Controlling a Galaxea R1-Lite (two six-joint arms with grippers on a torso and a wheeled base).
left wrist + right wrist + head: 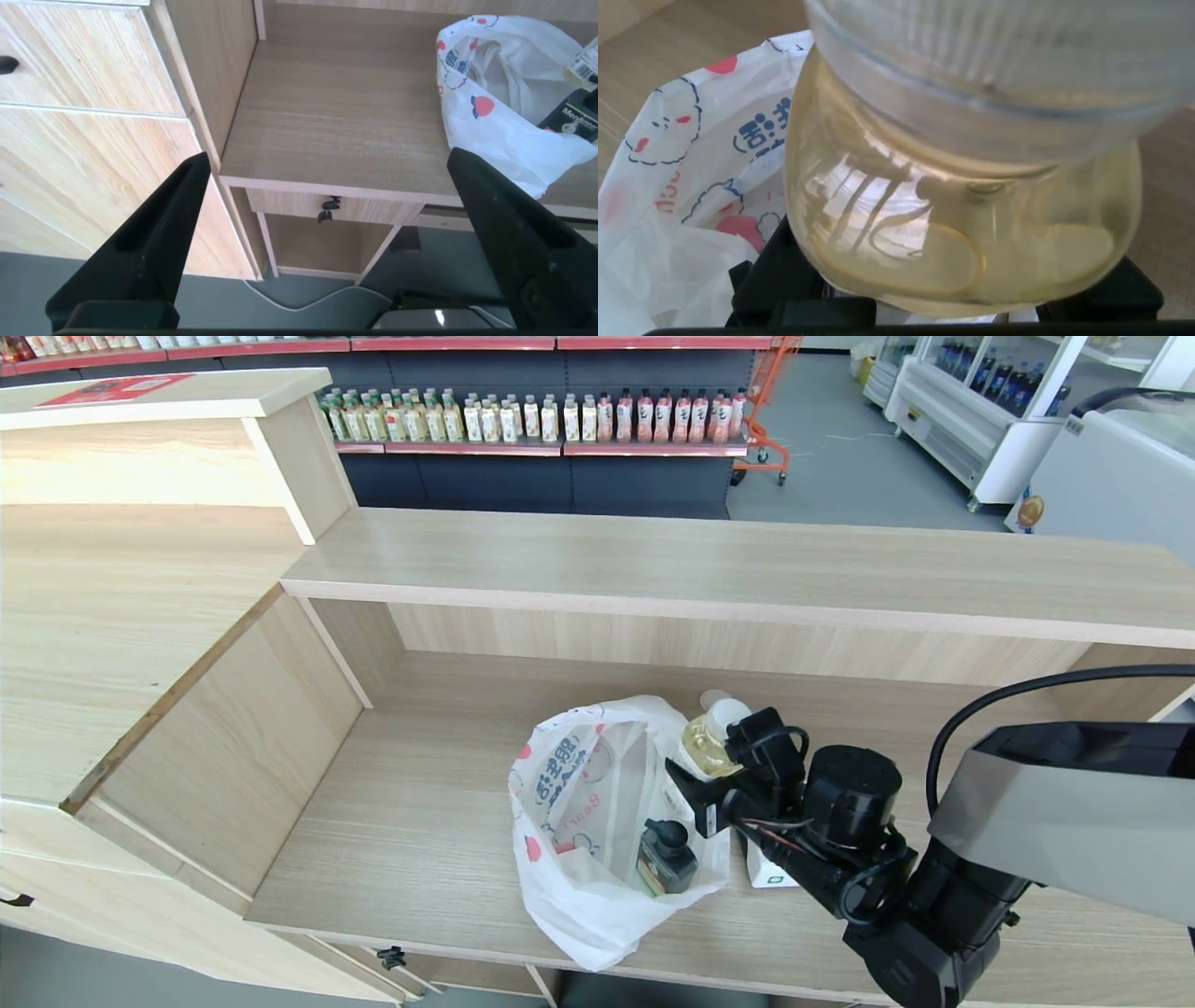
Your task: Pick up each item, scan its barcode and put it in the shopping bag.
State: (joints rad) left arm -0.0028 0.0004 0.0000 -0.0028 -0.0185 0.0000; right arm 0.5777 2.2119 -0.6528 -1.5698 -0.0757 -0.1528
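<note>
The right gripper (702, 782) is clamped on the bottle (708, 739), just over the right rim of the bag (565, 859) on the worktop (411, 831), probably for dropping it in. The left gripper (327, 159) hangs with its fingers apart, out of the way.

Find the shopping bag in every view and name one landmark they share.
Head view: the shopping bag sits open at the front middle of the desk, beside the held bottle.
Left wrist view: the shopping bag is on the desk, beyond the open left gripper.
Right wrist view: the shopping bag is behind the held bottle.
Shared landmark: the bag's red heart prints.
</note>
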